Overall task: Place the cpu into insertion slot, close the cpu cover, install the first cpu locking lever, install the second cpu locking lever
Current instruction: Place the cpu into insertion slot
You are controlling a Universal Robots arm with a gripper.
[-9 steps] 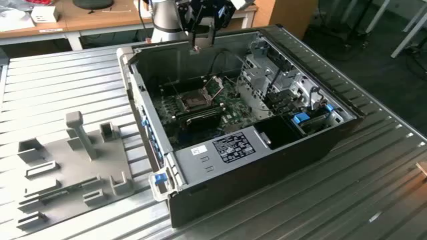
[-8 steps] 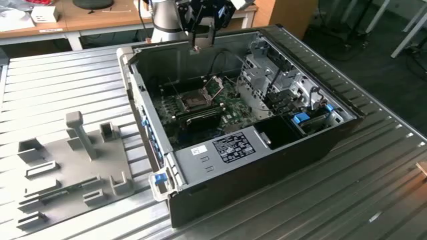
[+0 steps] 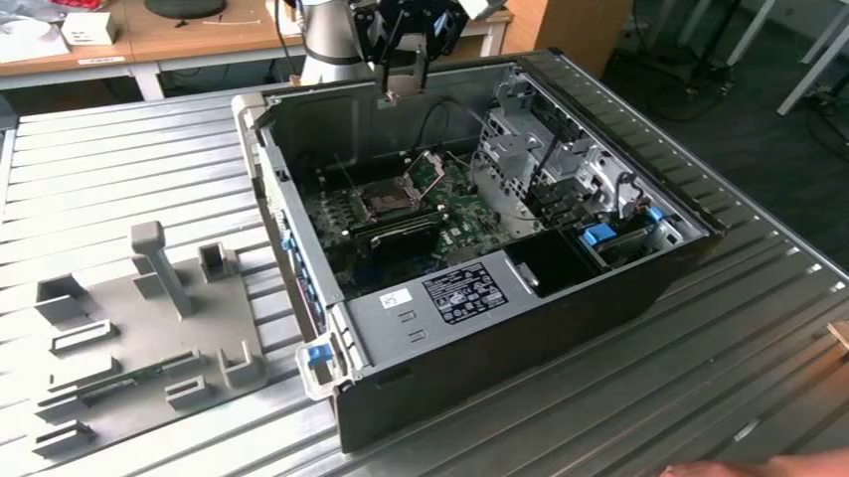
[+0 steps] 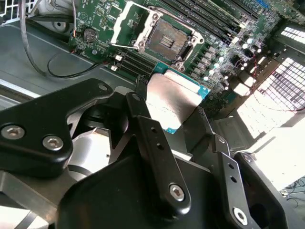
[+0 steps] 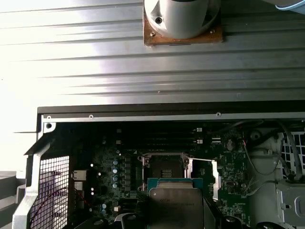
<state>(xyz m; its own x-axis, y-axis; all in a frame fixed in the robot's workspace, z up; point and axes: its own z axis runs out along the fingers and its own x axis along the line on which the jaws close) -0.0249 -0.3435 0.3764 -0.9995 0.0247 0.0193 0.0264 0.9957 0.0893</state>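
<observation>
Gripper (image 4: 172, 113) pinches cpu (image 4: 167, 93) by two edges. I see it high over the case (image 3: 531, 318), well above the slot (image 4: 167, 40). Slot bare, cover (image 4: 129, 25) tilted up beside it. Memory slots (image 4: 209, 16) flank it.

The cpu (image 4: 174, 95), a flat square chip with a dull grey top and teal edge, hangs level, well clear of the insertion slot (image 4: 167, 40), whose dark centre lies bare; the silvery cpu cover (image 4: 127, 26) stands swung open beside it
</observation>
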